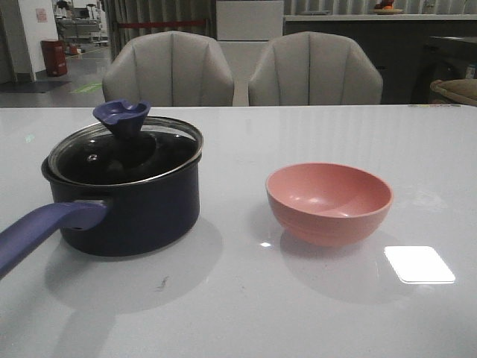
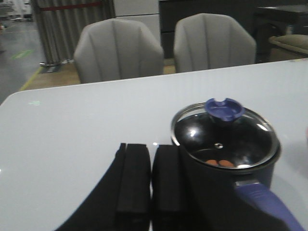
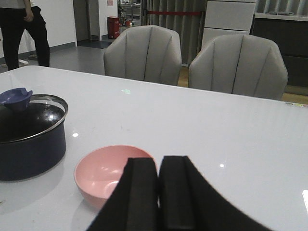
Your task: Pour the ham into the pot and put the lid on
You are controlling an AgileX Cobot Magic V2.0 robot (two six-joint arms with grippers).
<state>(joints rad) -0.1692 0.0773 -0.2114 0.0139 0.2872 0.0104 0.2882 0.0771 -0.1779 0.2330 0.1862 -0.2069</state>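
Note:
The dark pot [image 1: 134,212] stands at the table's left, its purple-blue handle [image 1: 41,231] pointing toward the front. The glass lid [image 1: 127,153] with its purple-blue knob [image 1: 121,114] sits on it. Through the lid in the left wrist view, orange-pink ham pieces [image 2: 219,163] lie inside the pot [image 2: 226,180]. The pink bowl [image 1: 329,202] stands to the right and holds nothing. My left gripper [image 2: 152,166] is shut and empty, beside the pot. My right gripper [image 3: 159,178] is shut and empty, on the near side of the bowl [image 3: 103,173]. Neither gripper shows in the front view.
Two grey chairs [image 1: 170,68] stand behind the white table [image 1: 238,298]. A bright light patch [image 1: 419,264] lies on the table right of the bowl. A person [image 3: 21,29] stands far off in the right wrist view.

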